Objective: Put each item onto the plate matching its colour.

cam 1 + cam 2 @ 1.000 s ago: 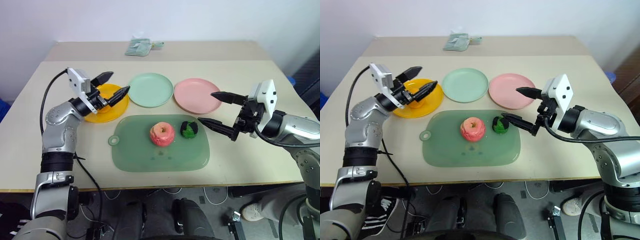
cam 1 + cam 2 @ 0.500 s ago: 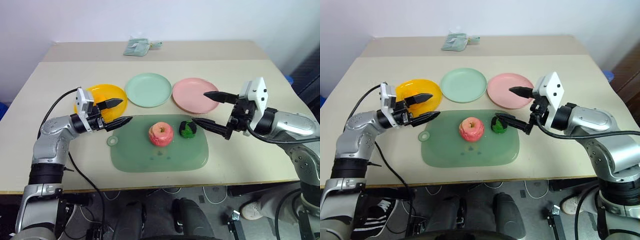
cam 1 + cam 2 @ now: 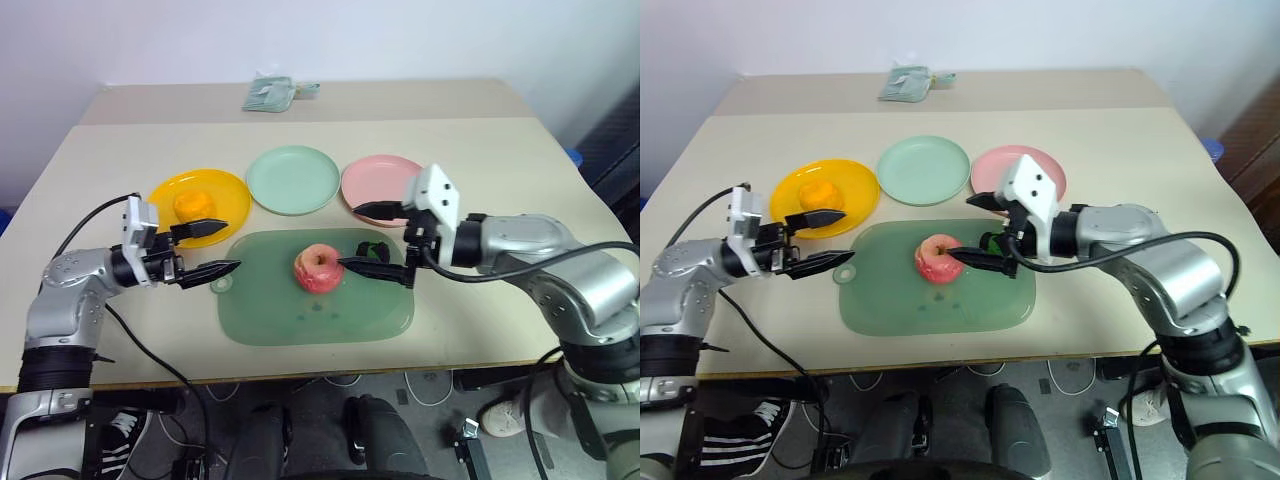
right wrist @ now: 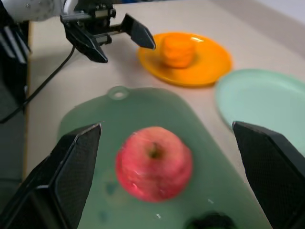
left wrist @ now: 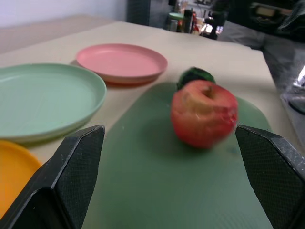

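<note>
A: Left gripper point(image 3: 215, 249) hangs open beside the orange plate point(image 3: 230, 196), orange fruit point(image 3: 191, 206) on it.

B: Right gripper point(image 3: 362, 238), also spread, is still short of the apple point(image 3: 319, 268) on the board point(image 3: 310, 318). Next, I'd say: reach it, close, lift it to the pink plate point(image 3: 375, 178) behind.

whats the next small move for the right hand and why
Probably ease the right hand a little further toward the apple and shut on it. The hand is open and the apple sits loose on the green board, just beyond its fingertips, while the pink plate is bare. The orange fruit already lies on the orange-yellow plate.
</note>
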Action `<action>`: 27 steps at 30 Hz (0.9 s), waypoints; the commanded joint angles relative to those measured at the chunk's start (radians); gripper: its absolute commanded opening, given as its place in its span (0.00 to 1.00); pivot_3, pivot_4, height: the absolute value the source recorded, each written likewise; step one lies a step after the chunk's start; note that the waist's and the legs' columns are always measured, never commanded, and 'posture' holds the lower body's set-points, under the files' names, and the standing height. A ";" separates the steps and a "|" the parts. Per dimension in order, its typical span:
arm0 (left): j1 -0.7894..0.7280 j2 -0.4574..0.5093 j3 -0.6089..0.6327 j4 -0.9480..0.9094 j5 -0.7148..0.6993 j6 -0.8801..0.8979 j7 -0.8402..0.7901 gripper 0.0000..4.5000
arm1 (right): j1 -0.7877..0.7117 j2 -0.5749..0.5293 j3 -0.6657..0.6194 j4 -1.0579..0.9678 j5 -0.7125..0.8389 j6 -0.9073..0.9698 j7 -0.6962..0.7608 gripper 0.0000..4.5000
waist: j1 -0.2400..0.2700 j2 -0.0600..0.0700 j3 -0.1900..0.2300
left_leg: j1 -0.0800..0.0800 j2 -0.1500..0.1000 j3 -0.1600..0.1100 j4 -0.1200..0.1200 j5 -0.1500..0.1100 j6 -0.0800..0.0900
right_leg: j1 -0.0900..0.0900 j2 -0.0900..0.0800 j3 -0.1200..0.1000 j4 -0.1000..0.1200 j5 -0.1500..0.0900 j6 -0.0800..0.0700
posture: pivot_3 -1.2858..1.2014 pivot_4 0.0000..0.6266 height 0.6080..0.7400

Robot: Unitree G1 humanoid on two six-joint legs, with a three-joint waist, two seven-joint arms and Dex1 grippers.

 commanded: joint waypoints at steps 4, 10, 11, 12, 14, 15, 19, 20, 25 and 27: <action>0.015 0.023 0.035 0.002 -0.010 -0.041 -0.043 0.99 | -0.103 0.095 0.139 0.116 -0.139 -0.054 0.016 1.00 | 0.000 0.000 0.000 | -0.002 -0.001 0.000 0.000 0.000 0.000 | -0.001 -0.002 -0.001 -0.001 0.000 0.000 | 0.52 0.24 0.96; 0.027 0.020 0.051 -0.007 -0.009 -0.070 -0.024 0.99 | -0.120 0.113 0.199 0.212 -0.225 -0.095 0.081 1.00 | 0.002 0.000 0.000 | -0.010 -0.003 0.000 0.002 0.000 0.000 | -0.007 -0.004 -0.003 0.000 0.001 0.002 | 0.52 0.24 0.96; 0.033 0.020 0.052 -0.010 -0.009 -0.074 -0.023 0.99 | -0.115 0.112 0.203 0.219 -0.230 -0.095 0.094 1.00 | 0.001 0.000 0.000 | -0.011 -0.003 0.000 0.002 0.000 0.000 | -0.009 -0.004 -0.003 0.000 0.002 0.003 | 0.52 0.24 0.96; 0.038 0.021 0.052 -0.012 -0.010 -0.071 -0.019 0.99 | -0.111 0.112 0.206 0.226 -0.238 -0.102 0.105 1.00 | 0.001 0.000 0.000 | -0.012 -0.003 0.000 0.002 0.000 0.000 | -0.010 -0.003 -0.003 0.000 0.002 0.003 | 0.52 0.24 0.96; 0.046 0.021 0.054 -0.014 -0.010 -0.074 -0.017 0.99 | -0.110 0.117 0.206 0.243 -0.249 -0.103 0.119 1.00 | -0.001 0.000 0.000 | -0.012 -0.003 0.000 0.002 0.000 0.000 | -0.011 -0.003 -0.003 0.001 0.002 0.004 | 0.52 0.24 0.96; 0.048 0.022 0.054 -0.015 -0.011 -0.074 -0.017 0.99 | -0.110 0.120 0.206 0.250 -0.252 -0.101 0.126 1.00 | -0.001 0.000 0.000 | -0.013 -0.002 0.000 0.002 0.000 0.000 | -0.012 -0.003 -0.003 0.001 0.002 0.004 | 0.52 0.24 0.96; 0.051 0.021 0.056 -0.021 -0.014 -0.076 -0.011 0.99 | -0.117 0.120 0.237 0.275 -0.300 -0.130 0.154 1.00 | 0.000 0.000 0.000 | -0.013 -0.002 0.000 0.002 0.000 0.000 | -0.012 -0.001 -0.003 0.001 0.002 0.004 | 0.52 0.24 0.96; 0.049 0.021 0.055 -0.021 -0.014 -0.077 -0.010 0.99 | -0.116 0.120 0.249 0.281 -0.318 -0.142 0.159 1.00 | 0.000 0.000 0.000 | -0.013 -0.002 0.000 0.002 0.000 0.000 | -0.012 0.000 -0.003 0.002 0.002 0.004 | 0.52 0.24 0.96; 0.042 0.024 0.046 -0.021 -0.016 -0.062 -0.011 0.99 | -0.098 0.110 0.282 0.294 -0.377 -0.175 0.189 1.00 | -0.001 0.000 0.000 | -0.013 -0.002 0.000 0.002 0.000 0.000 | -0.012 0.001 -0.003 0.002 0.002 0.004 | 0.52 0.24 0.96; 0.039 0.026 0.042 -0.032 -0.025 -0.042 -0.015 1.00 | -0.094 0.111 0.286 0.303 -0.404 -0.188 0.187 0.89 | 0.000 0.000 0.000 | -0.013 -0.002 0.000 0.002 0.000 0.000 | -0.012 0.001 -0.003 0.002 0.002 0.004 | 0.52 0.24 0.96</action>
